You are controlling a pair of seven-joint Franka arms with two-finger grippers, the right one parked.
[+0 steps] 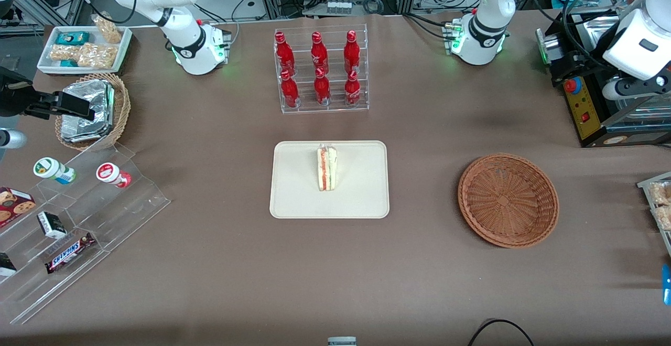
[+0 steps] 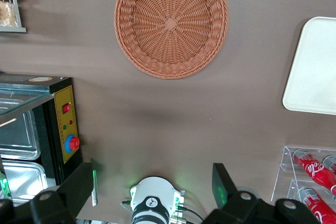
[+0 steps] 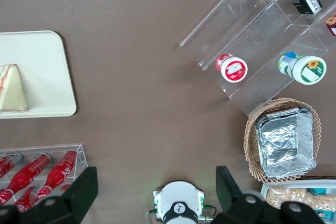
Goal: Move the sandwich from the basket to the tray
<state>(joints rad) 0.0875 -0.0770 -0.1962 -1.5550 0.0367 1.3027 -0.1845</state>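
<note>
— Where's the sandwich (image 1: pixel 327 168)?
— On the tray (image 1: pixel 293 199) already, upright. Basket (image 1: pixel 508 199) has nothing in it.
— Gripper (image 2: pixel 155 192)?
— High over the counter by the arm's base, jaws apart, holding nothing. Job looks done; next is just parking.

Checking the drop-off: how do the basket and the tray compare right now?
The basket is round, reddish-brown wicker with nothing in it; the tray is a flat cream rectangle with rounded corners, with the sandwich standing on it. The basket lies toward the working arm's end; the tray sits mid-table, nearer the front camera than the bottle rack. Both rest flat on the brown table. The gripper is open, raised near the arm's base.
</note>
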